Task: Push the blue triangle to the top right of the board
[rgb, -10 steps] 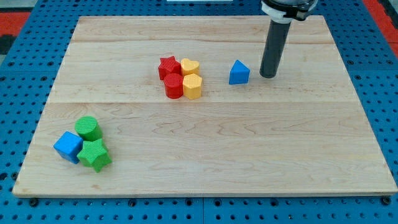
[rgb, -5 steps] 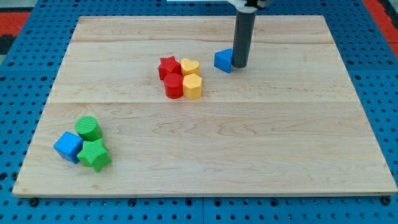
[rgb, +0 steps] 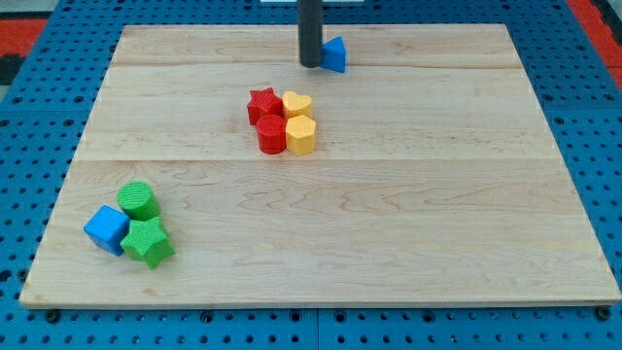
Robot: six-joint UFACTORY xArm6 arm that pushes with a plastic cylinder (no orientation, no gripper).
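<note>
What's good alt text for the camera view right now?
My tip sits against the left side of the blue triangle near the wooden board's top edge. Red and yellow blocks cluster mid-board; green and blue blocks cluster bottom left.

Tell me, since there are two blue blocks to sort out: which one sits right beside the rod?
The blue triangle near the view's top, touching my tip on its right; the blue cube lies far off at bottom left.
</note>
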